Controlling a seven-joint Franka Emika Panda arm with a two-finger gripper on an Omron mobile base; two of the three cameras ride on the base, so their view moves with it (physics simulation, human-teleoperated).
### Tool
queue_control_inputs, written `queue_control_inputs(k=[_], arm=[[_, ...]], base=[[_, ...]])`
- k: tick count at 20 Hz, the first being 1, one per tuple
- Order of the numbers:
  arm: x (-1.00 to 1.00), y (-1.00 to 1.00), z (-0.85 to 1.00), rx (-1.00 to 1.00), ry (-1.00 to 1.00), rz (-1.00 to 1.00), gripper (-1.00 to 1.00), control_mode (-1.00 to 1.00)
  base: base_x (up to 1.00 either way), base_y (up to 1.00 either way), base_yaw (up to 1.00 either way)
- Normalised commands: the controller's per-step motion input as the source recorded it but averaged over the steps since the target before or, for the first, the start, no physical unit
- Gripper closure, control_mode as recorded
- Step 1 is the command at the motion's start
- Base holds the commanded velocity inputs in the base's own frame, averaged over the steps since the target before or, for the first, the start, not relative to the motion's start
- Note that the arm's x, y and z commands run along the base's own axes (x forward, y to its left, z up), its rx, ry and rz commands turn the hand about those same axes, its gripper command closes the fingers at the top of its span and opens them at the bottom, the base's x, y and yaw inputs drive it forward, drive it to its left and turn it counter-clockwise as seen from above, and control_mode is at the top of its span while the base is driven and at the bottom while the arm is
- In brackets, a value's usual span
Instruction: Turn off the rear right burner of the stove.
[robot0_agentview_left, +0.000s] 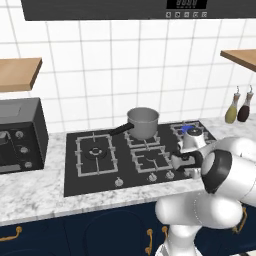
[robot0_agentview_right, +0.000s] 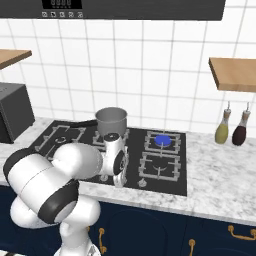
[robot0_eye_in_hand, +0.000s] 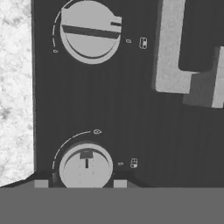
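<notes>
My gripper (robot0_eye_in_hand: 80, 183) sits spread either side of a ribbed silver knob (robot0_eye_in_hand: 85, 167) at lower centre, apparently touching, not pinching. I judge this the grasp step; next, close and twist. Burner (robot0_agentview_right: 162, 140) glows blue, centre right, on the glossy black stove (robot0_agentview_right: 176, 170).

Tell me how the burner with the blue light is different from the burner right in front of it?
The rear right burner glows bright blue at its centre; the front right burner is dark, with no flame. The rear one sits nearer the tiled wall, the front one nearer the knobs. Both lie under square grey grates on the stove.
</notes>
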Motion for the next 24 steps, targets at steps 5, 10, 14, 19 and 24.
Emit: queue_control_inputs(k=[5, 10, 14, 19, 24], arm=[[0.0, 0.12, -0.44, 0.12, 0.0, -0.27, 1.0, -1.0], [0.0, 0.26, -0.62, 0.14, -0.03, -0.35, 1.0, -1.0], [-0.01, 0.42, -0.73, 0.06, -0.04, -0.45, 1.0, -1.0], [-0.16, 0.62, -0.8, 0.01, -0.17, -0.56, 1.0, -1.0], [-0.18, 0.62, -0.86, 0.0, -0.26, -0.61, 1.0, -1.0]], base=[[0.0, 0.0, 0.0], [0.0, 0.0, 0.0], [0.0, 0.0, 0.0], [0.0, 0.0, 0.0], [0.0, 0.0, 0.0]])
